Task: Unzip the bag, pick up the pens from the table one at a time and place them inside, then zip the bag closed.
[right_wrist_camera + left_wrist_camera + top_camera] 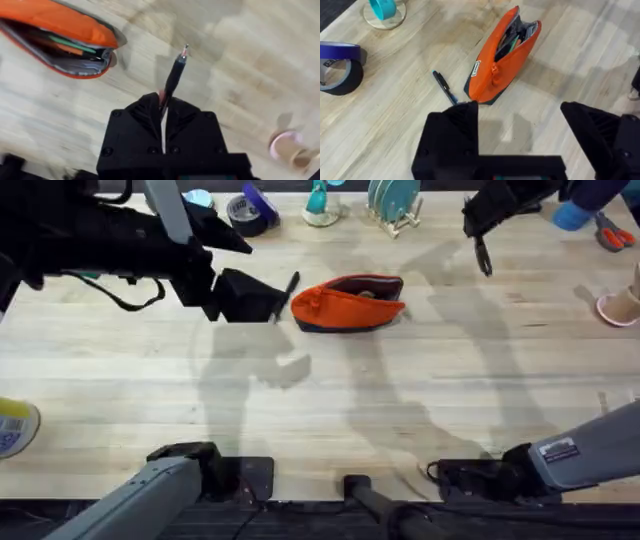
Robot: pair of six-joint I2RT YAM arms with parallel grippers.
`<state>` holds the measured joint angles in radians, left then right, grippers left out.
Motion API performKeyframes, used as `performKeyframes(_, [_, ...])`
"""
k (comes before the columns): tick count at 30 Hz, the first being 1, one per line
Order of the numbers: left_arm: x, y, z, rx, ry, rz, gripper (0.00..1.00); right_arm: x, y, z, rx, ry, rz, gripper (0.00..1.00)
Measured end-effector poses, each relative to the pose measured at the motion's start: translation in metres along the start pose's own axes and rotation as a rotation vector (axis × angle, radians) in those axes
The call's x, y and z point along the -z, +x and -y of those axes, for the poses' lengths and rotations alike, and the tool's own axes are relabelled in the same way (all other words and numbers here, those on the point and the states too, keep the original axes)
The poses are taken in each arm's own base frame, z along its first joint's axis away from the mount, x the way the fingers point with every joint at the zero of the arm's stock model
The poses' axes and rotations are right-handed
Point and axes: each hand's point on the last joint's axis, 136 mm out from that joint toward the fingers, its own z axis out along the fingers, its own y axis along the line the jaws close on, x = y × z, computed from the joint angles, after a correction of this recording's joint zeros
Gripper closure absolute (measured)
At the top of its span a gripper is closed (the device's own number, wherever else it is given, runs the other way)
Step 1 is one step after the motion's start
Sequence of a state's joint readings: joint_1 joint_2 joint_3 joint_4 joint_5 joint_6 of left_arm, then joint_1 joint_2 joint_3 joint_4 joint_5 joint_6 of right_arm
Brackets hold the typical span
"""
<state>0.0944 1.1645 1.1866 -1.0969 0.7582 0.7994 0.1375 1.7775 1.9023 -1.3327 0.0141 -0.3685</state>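
Two pens in play: one pinched between my right gripper point(162, 107) fingers, tip out ahead; the other pen point(444, 87) on the table point(395, 115) just ahead of my left gripper point(520, 132), jaws spread, nothing held. Bag point(502, 55) beyond that pen, unzipped, mouth gaping. Pens look light, stiff, slick; I would grip mid-barrel. Bag looks soft and floppy. Small side tag unreadable.

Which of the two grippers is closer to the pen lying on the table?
The left. The left gripper hangs open right beside the pen on the table, next to the orange bag. The right gripper is beyond the bag's far end, gripping another pen.
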Motion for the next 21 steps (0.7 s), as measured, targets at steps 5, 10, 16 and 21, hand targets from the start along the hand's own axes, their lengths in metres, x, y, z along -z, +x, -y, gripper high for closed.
performKeyframes(5, [0.0, 0.0, 0.0, 0.0, 0.0, 0.0, 0.008, 0.003, -0.009, -0.02, 0.234, -0.068, 0.043, 0.97])
performKeyframes(10, [0.0, 0.0, 0.0, -0.001, 0.0, 0.0, 0.008, 0.004, -0.016, -0.043, 0.503, -0.118, 0.083, 0.97])
performKeyframes(16, [0.0, 0.0, 0.0, -0.001, 0.0, 0.0, 0.008, 0.005, -0.021, -0.063, 0.766, -0.136, 0.113, 0.97])
performKeyframes(21, [0.0, 0.0, 0.0, 0.0, 0.0, 0.0, 0.008, 0.005, -0.023, -0.074, 0.912, -0.138, 0.127, 0.97])
